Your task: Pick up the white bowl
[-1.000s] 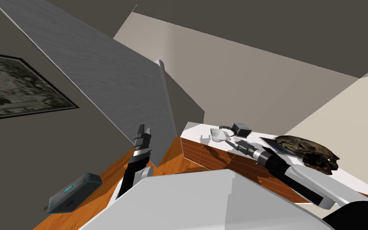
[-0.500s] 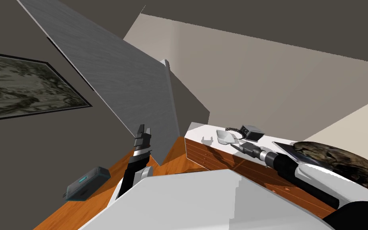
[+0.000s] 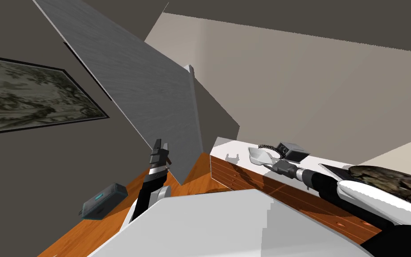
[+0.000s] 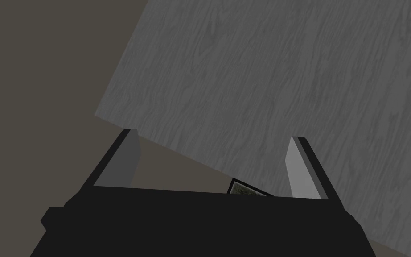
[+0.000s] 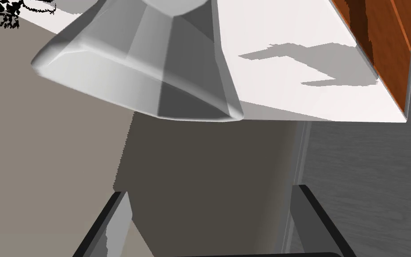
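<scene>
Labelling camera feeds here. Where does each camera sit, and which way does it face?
Head view: on the head, looking steeply down at dresser, white bowl, grey panel; left pincer and right pincer show.
Left wrist view: on the left hand, facing the grey panel; open fingers show.
Right wrist view: on the right hand, facing the white bowl beyond its open fingers.
Shared: head and right wrist views both show white bowl and dresser.

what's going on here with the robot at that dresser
The robot's right gripper is stretched out toward the white, faceted bowl standing on a white-topped wooden dresser. Its fingers are open and the bowl lies just ahead of them, not yet between them, so nothing is gripped. The left gripper is held up by a grey wood-grain panel, open and empty.
</scene>
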